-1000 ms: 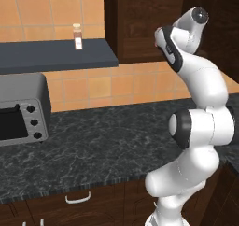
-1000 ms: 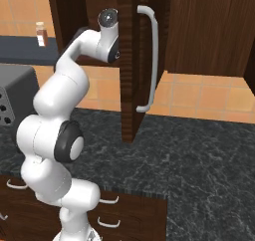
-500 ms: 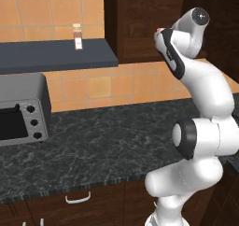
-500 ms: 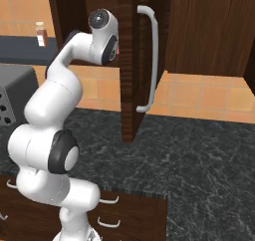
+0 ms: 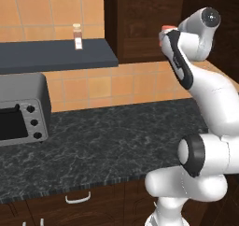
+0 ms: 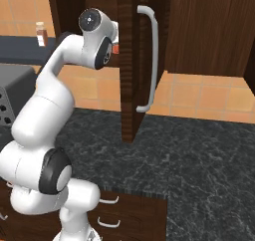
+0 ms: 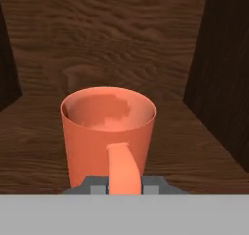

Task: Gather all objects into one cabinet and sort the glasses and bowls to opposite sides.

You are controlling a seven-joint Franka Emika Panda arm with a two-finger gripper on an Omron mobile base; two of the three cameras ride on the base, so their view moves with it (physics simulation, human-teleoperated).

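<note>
Your claw (image 7: 124, 189) is clamped on the loop handle of a coral-orange mug (image 7: 108, 132), its dark fingers pinching the handle from both sides at 6 o'clock in the hand view. The mug is held upright off the floor of the dark wooden cabinet (image 7: 121, 30), with the back panel at 12 o'clock and a side wall at 3 o'clock.

Treat the mug as rigid glazed ceramic: light enough, but slick and chippable, and top-heavy when carried by the handle alone. The handle is a fair hold; expect the body to swing or twist if you jerk it, so move slowly and set it down flat before you let go.

Against the pictures from a second ago, the arm has sunk lower and pulled back out from the cabinet beside the open cabinet door (image 6: 130, 60); the base has not moved.
</note>
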